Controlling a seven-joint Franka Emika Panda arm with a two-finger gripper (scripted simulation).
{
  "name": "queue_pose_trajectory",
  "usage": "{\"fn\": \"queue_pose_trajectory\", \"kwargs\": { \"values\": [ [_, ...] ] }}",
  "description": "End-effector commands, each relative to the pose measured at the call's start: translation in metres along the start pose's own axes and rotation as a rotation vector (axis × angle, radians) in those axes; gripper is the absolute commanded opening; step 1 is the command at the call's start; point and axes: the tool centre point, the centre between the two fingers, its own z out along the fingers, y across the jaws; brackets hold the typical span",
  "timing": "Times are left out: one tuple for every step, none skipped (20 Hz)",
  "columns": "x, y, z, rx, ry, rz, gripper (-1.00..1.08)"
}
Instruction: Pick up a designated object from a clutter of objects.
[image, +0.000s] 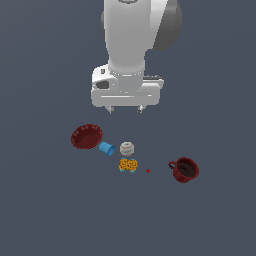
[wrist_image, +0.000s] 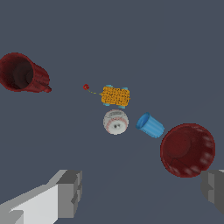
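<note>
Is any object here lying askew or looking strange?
Yes. The blue cup lies tipped on its side beside the red bowl instead of upright. The red mug sits apart from the others. Nothing looks spilled or broken.

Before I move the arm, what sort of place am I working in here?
Likely a simulated tabletop test scene, not a real room: a flat, featureless grey surface, and only loose small items on it, such as the blue cup, red bowl and red mug.
</note>
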Motion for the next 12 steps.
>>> {"fn": "queue_pose_trajectory", "kwargs": {
  "values": [
    [0.001, 0.002, 0.005, 0.001, 0.001, -0.020, 1.00],
    [0.002, 0.003, 0.007, 0.001, 0.002, -0.031, 1.00],
    [0.003, 0.004, 0.010, 0.002, 0.002, -0.042, 1.00],
    [0.003, 0.006, 0.013, 0.002, 0.003, -0.055, 1.00],
    [0.004, 0.007, 0.016, 0.003, 0.004, -0.068, 1.00],
    [0.005, 0.009, 0.019, 0.003, 0.005, -0.083, 1.00],
    [0.006, 0.010, 0.023, 0.004, 0.006, -0.098, 1.00],
    [0.007, 0.012, 0.027, 0.004, 0.007, -0.114, 1.00],
    [0.008, 0.014, 0.031, 0.005, 0.008, -0.132, 1.00],
    [0.009, 0.016, 0.035, 0.005, 0.009, -0.150, 1.00],
    [0.010, 0.018, 0.039, 0.006, 0.011, -0.170, 1.00],
    [0.010, 0.020, 0.044, 0.007, 0.012, -0.190, 1.00]
  ]
}}
